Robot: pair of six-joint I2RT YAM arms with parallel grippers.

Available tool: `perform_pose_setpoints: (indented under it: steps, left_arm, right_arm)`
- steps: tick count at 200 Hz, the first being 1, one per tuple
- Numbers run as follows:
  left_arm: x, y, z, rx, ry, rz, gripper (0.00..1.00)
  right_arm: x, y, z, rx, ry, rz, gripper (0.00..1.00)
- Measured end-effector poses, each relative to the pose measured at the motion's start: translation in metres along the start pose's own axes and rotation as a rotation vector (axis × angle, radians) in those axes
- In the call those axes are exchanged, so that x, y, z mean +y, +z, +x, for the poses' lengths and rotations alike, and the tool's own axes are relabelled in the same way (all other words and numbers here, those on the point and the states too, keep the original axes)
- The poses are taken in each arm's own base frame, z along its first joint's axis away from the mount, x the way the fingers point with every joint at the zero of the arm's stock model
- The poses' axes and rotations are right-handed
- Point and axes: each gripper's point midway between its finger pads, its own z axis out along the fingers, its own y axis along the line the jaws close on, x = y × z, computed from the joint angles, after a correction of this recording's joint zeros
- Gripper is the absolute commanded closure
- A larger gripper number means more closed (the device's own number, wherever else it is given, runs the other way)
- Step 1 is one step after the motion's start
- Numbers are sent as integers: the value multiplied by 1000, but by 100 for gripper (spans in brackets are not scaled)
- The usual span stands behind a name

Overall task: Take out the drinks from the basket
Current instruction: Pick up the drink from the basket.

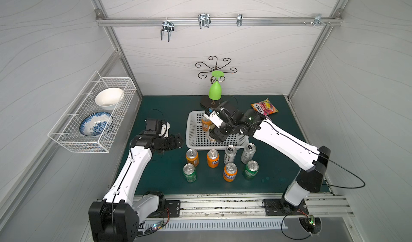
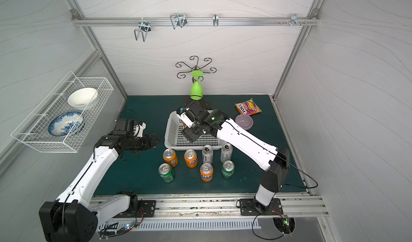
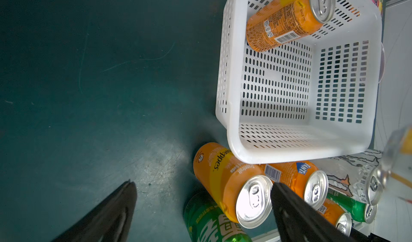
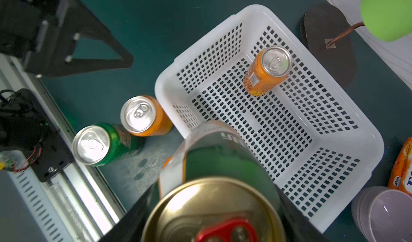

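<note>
The white perforated basket (image 1: pixel 189 129) (image 4: pixel 165 82) stands at mid-table, and an orange can (image 1: pixel 206 124) (image 3: pixel 283 22) (image 4: pixel 265 73) is upright in its far left corner. Over the basket's near left part, my right gripper (image 1: pixel 214 136) (image 4: pixel 214 207) is shut on a dark green gold-topped can (image 4: pixel 223 158), one finger on each side of it. My left gripper (image 1: pixel 179 140) (image 3: pixel 204 184) hangs open and empty left of the basket. In front of the basket stand several cans: orange (image 1: pixel 192 156) (image 1: pixel 213 158) (image 1: pixel 230 171), slim silver (image 1: pixel 229 154) (image 1: pixel 248 153) and green (image 1: pixel 189 173) (image 1: pixel 250 169).
A snack packet (image 1: pixel 265 106) and a purple bowl (image 2: pixel 244 121) lie right of the basket. Behind it, a green glass (image 1: pixel 215 91) hangs on a scrolled stand with a dark base (image 4: pixel 327 40). A wire rack (image 1: pixel 89 118) with two bowls is fixed to the left wall.
</note>
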Motion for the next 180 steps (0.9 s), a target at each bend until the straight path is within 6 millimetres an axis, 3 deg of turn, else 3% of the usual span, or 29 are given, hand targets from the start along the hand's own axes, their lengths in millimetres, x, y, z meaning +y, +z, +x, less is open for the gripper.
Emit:
perform_pose_setpoints:
  steps: [50, 76, 114, 180]
  left_arm:
    - [0, 0, 0, 0, 1, 1, 2]
    - [0, 0, 0, 1, 1, 2, 2]
    - [0, 1, 1, 7, 0, 2, 2]
    - [0, 2, 1, 8, -1, 3, 2]
  right_arm:
    - [33, -42, 8, -30, -68, -30, 35]
    - [48, -52, 20, -28, -97, -43, 35]
    - [78, -50, 46, 14, -141, -89, 35]
    - [112, -23, 89, 112, -170, -130, 35]
